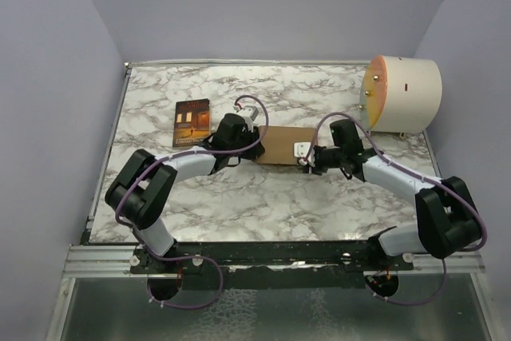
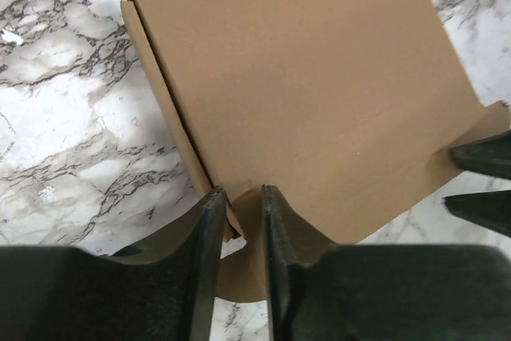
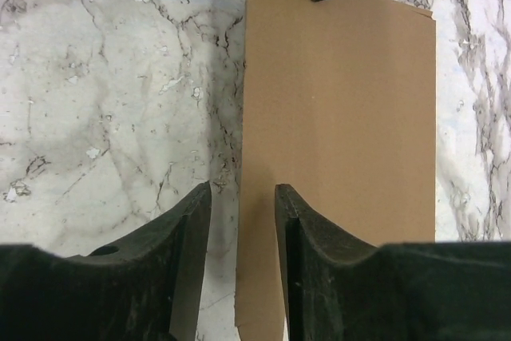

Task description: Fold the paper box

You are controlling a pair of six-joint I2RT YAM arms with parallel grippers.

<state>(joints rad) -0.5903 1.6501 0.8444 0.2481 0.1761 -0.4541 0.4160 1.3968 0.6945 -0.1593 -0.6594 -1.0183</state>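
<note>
The paper box [image 1: 279,145] lies flat with its lid down but not tucked in on the marble table, a plain brown cardboard rectangle between my two grippers. My left gripper [image 1: 252,143] is at its left end. In the left wrist view the jaws [image 2: 242,204] stand a narrow gap apart at the box's [image 2: 303,93] near corner, and a rounded cardboard flap shows between them. My right gripper [image 1: 308,156] is at the right end. Its jaws [image 3: 242,197] stand apart astride one long edge of the box [image 3: 343,101], touching nothing.
A dark book [image 1: 192,123] with an orange cover picture lies left of the box. A large cream cylinder [image 1: 403,95] rests on its side at the back right. Grey walls enclose the marble table [image 1: 263,205] on three sides.
</note>
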